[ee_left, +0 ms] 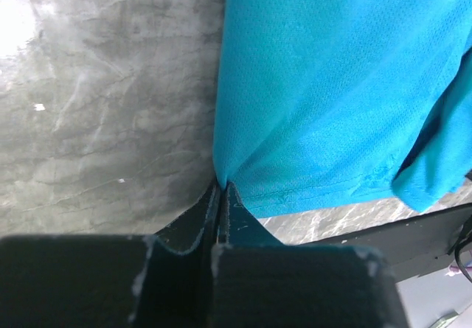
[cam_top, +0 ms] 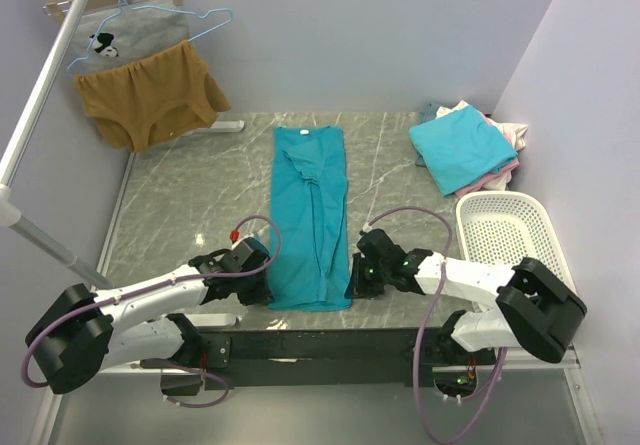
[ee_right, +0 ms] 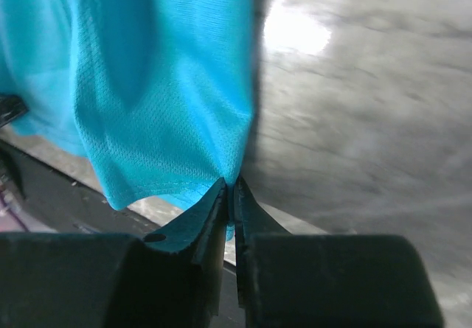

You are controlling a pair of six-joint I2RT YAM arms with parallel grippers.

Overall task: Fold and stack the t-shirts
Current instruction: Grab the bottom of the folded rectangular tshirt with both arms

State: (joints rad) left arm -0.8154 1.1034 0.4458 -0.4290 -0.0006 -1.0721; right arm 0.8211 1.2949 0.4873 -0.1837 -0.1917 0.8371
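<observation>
While both arms are being held low over the desk (cam_top: 180, 205), the left arm (cam_top: 150, 295) is being angled rightward and the right arm (cam_top: 465, 273) leftward, toward the near hem of the teal t-shirt (cam_top: 310, 215). The left jaws are being pressed together on the hem's left corner, the right jaws on its right corner. The shirt is being shown as a narrow strip at mid-desk, long axis running near-to-far, collar pointing away from the bases.

Teal t-shirt (cam_top: 310, 215) folded lengthwise into a narrow strip, lying centrally.
Flat, collar at the far end; lighter turquoise t-shirt (cam_top: 462, 147) tops the shirt pile (cam_top: 511, 134) far right.
</observation>
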